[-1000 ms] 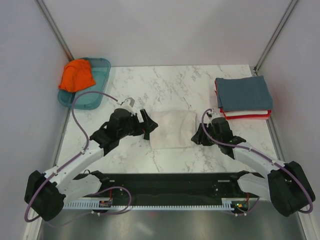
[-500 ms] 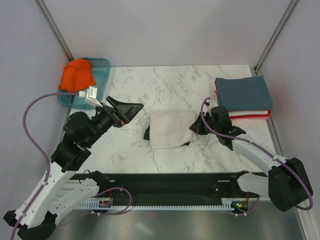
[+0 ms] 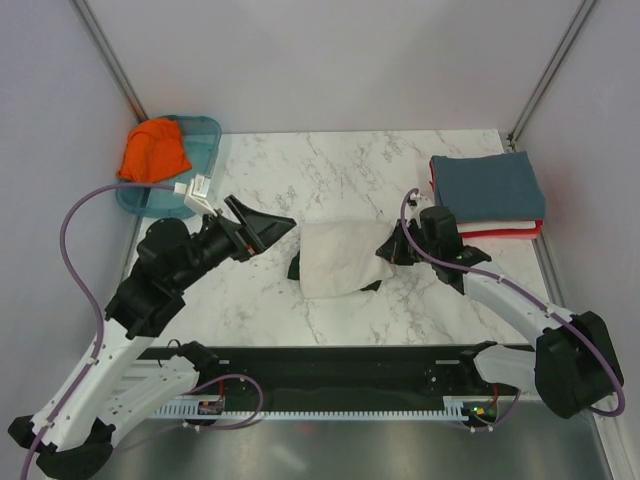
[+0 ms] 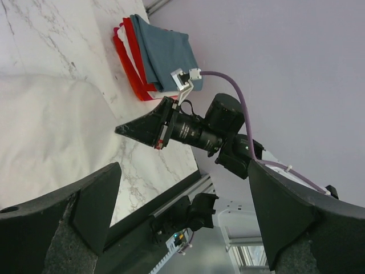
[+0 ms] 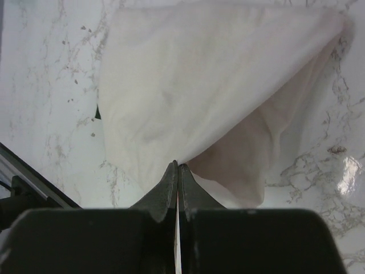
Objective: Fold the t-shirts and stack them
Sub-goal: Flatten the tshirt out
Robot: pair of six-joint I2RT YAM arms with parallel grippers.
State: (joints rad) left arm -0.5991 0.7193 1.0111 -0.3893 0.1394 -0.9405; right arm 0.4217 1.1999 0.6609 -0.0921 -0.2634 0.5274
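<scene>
A cream t-shirt (image 3: 338, 258) lies folded mid-table, a dark sleeve tip (image 3: 294, 268) poking out on its left. My right gripper (image 3: 390, 246) is shut on the shirt's right edge. In the right wrist view the closed tips (image 5: 177, 165) pinch the cream cloth (image 5: 188, 85), whose edge is lifted with a shadowed flap beneath. My left gripper (image 3: 266, 224) hangs open above the table, left of the shirt and apart from it. Its wide-apart fingers (image 4: 85, 211) hold nothing. Folded t-shirts are stacked (image 3: 487, 187) at the back right, slate-blue over white and red. An orange t-shirt (image 3: 153, 150) sits bunched in the tray.
A translucent teal tray (image 3: 200, 135) stands at the back left corner. Metal frame posts rise at both back corners. A black rail (image 3: 330, 365) runs along the near edge between the arm bases. The left wrist view also shows the stack (image 4: 157, 57) and the right arm (image 4: 197, 130).
My left arm has lifted higher to the left of the shirt, jaws open. My right gripper has shut on the shirt's right edge and lifted it slightly.
</scene>
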